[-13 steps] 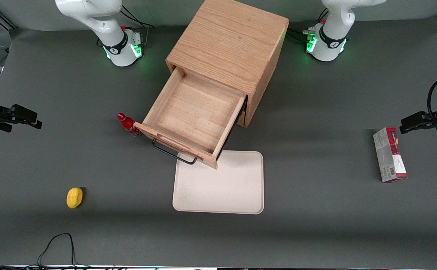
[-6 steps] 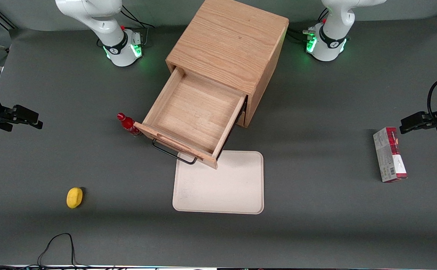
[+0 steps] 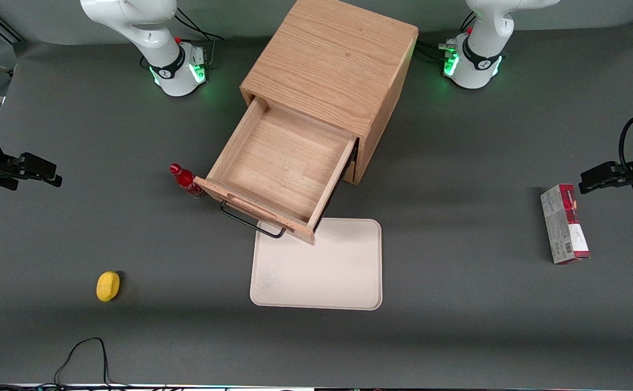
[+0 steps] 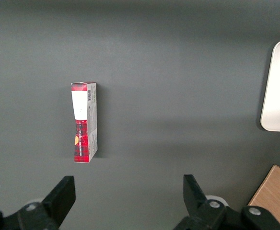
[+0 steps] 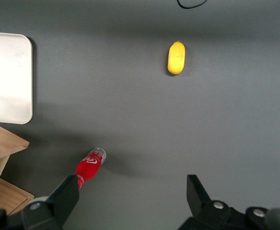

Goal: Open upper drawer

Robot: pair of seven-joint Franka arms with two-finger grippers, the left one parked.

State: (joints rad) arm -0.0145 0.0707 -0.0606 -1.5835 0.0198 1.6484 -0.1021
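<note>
Low in the frame a cream tray (image 3: pixel 316 264) lies on the surface. Above it, mid-frame, the upper drawer (image 3: pixel 281 170) stands pulled far out of its cabinet (image 3: pixel 331 64). At the left edge, the hand (image 3: pixel 44 172) hovers wide open, empty.

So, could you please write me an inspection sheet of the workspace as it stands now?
Surface: dark grey table, no spills seen.
Job's things: upper drawer pulled well out of the oak cabinet, empty inside.
Clutter: red bottle beside the drawer front; lemon; white tray; red carton toward the parked arm's end.
Grippers: gripper open, holding nothing, high over the working arm's end.
Cables: black cable loops at the near edge.
Surroundings: nothing seen.
</note>
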